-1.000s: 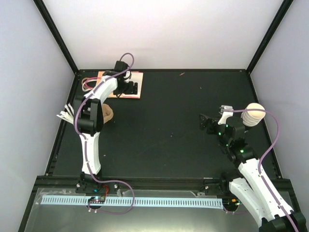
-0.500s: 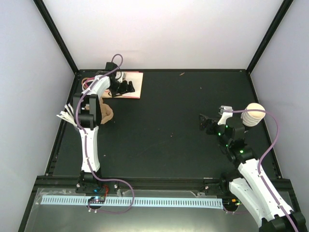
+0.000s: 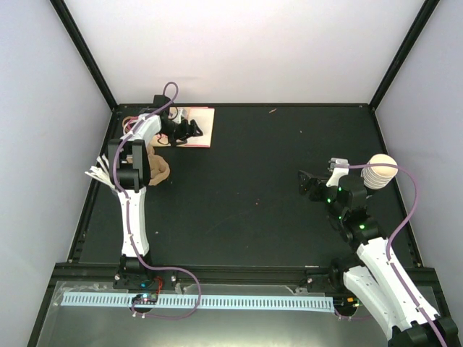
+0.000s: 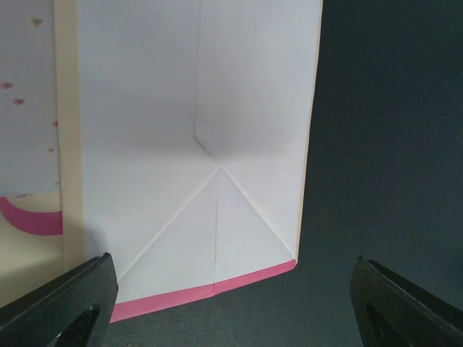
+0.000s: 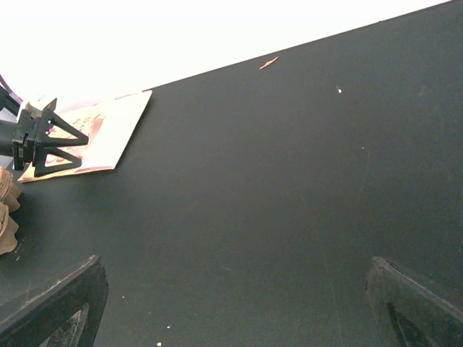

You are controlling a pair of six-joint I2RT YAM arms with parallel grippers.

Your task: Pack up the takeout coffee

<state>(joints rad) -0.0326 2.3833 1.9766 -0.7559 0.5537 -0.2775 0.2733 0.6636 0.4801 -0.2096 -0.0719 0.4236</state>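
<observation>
Flat-folded white paper bag (image 4: 195,130) with a pink bottom edge, lying on the dark worktop (image 4: 391,144).
The left pincer (image 4: 231,307) is spread wide, with its black fingers (image 4: 65,303) at the lower corners and the bag's pink edge between them.

- A robot lab cell — white walls (image 3: 253,50) and black frame posts (image 3: 83,54) enclose a black table (image 3: 253,188).
- The left arm (image 3: 134,217) and right arm (image 3: 383,267) stand bolted at its near edge — cables (image 3: 409,195) exposed.
</observation>
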